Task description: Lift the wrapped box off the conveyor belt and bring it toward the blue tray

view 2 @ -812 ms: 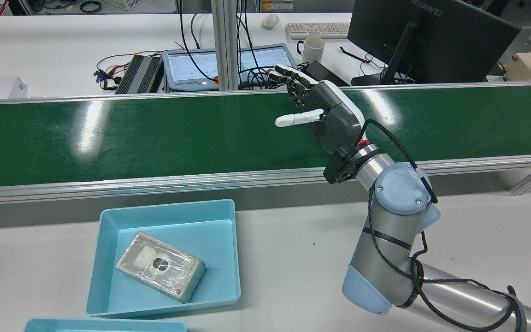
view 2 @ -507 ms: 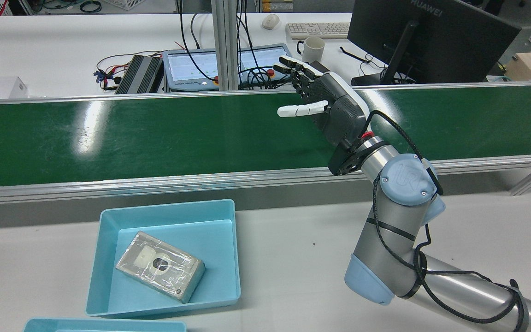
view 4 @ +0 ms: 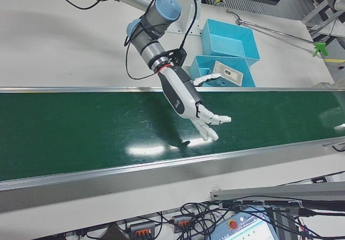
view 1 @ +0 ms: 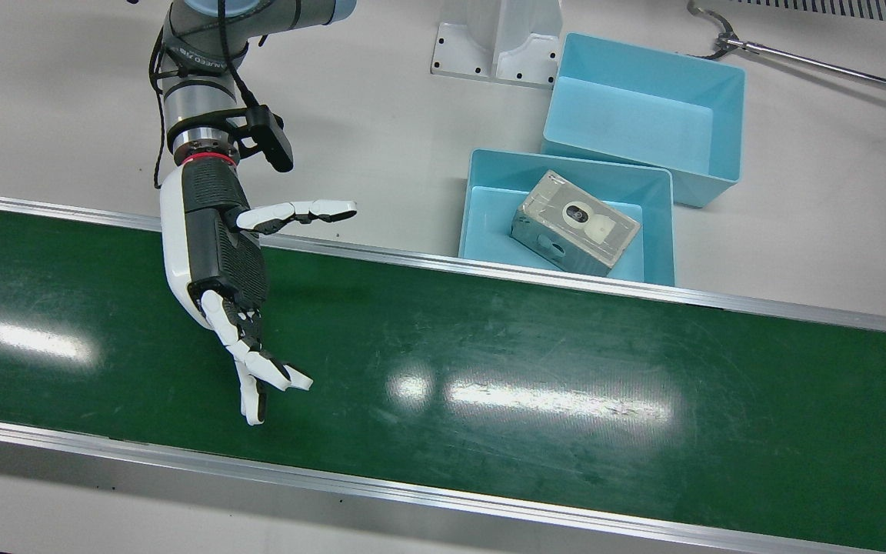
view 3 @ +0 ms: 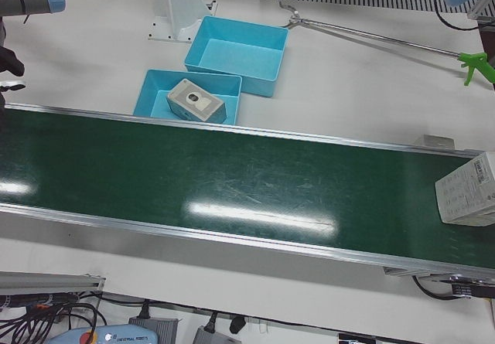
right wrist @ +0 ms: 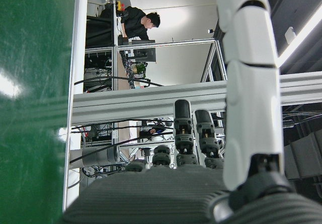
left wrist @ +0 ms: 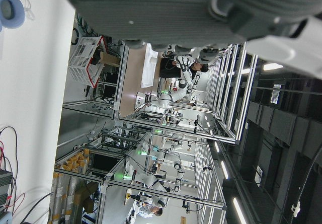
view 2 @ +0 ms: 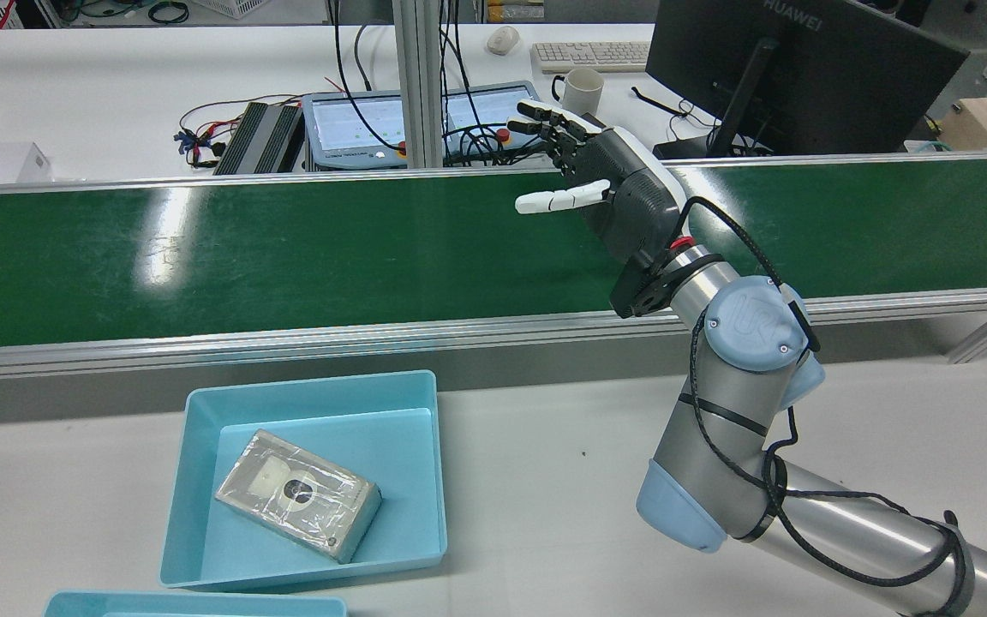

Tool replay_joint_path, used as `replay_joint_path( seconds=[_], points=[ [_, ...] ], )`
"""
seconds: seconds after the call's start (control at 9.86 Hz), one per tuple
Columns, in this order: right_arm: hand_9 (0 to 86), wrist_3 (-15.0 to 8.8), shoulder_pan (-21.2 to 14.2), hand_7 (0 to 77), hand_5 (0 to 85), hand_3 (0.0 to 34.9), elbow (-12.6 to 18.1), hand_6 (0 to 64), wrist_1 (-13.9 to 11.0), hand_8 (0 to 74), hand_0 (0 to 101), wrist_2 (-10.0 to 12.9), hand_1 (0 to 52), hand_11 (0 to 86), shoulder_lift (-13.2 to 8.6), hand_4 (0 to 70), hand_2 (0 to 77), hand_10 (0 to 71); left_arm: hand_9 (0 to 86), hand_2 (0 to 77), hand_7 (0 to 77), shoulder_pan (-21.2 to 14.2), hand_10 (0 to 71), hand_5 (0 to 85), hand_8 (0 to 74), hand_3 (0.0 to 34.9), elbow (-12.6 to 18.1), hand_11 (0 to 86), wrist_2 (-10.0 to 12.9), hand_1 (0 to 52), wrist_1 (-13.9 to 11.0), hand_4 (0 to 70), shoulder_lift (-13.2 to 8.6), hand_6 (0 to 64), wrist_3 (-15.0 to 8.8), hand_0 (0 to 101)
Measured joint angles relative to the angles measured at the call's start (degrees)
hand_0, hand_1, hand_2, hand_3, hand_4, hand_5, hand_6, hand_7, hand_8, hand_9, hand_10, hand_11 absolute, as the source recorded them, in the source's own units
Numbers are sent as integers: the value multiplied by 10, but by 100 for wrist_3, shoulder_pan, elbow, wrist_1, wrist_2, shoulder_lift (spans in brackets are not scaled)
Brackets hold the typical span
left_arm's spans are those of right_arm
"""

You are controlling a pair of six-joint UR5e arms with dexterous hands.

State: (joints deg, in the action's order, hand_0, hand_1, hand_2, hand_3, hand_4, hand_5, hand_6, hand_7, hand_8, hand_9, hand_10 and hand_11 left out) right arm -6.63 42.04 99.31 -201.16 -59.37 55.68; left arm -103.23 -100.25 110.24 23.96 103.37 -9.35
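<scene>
A white wrapped box (view 3: 466,189) lies on the green conveyor belt (view 1: 527,362) at the far right of the left-front view, far from both hands. Another wrapped box (view 1: 574,223) lies in the near blue tray (view 1: 481,200); it also shows in the rear view (view 2: 298,494). My right hand (view 1: 216,254) hovers over the belt, open and empty, fingers spread toward the belt's far edge; it also shows in the rear view (view 2: 622,201) and the right-front view (view 4: 186,94). My left hand (left wrist: 166,12) shows only in its own view, holding nothing.
A second blue tray (view 1: 643,108) stands empty behind the first. A long grabber tool (view 3: 387,39) lies on the table. Beyond the belt stand a monitor (view 2: 793,68), a mug (view 2: 581,90) and a tablet (view 2: 356,124).
My right hand has moved a little farther across the belt and slightly to the right, still open. The box in the tray has not moved.
</scene>
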Motion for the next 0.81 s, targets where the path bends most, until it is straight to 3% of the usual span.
replay_joint_path(
  seconds=[0.2, 0.41, 0.51, 0.61, 0.81],
  points=[
    [87, 19, 7, 289, 180, 5, -189, 136, 91, 44, 494, -82, 136, 22, -42, 191, 87, 5, 5, 5, 5, 0, 5, 5, 5, 0, 0, 5, 0, 0, 0, 0, 0, 5, 0, 0],
    [49, 28, 105, 251, 142, 6, -242, 120, 86, 22, 477, -133, 109, 16, -87, 158, 55, 5, 5, 11, 5, 0, 5, 11, 5, 0, 0, 5, 0, 0, 0, 0, 0, 5, 0, 0],
    [33, 29, 177, 240, 147, 4, -219, 98, -10, 22, 476, -148, 109, 16, -124, 131, 55, 5, 5, 11, 5, 0, 5, 11, 5, 0, 0, 5, 0, 0, 0, 0, 0, 5, 0, 0],
    [33, 29, 222, 251, 175, 3, -162, 82, -179, 22, 478, -153, 164, 11, -152, 142, 71, 5, 5, 11, 5, 0, 5, 11, 5, 0, 0, 5, 0, 0, 0, 0, 0, 5, 0, 0],
    [33, 30, 260, 245, 175, 5, -51, 82, -489, 22, 489, -152, 164, 11, -181, 131, 71, 5, 5, 11, 5, 0, 5, 11, 5, 0, 0, 5, 0, 0, 0, 0, 0, 5, 0, 0]
  ],
)
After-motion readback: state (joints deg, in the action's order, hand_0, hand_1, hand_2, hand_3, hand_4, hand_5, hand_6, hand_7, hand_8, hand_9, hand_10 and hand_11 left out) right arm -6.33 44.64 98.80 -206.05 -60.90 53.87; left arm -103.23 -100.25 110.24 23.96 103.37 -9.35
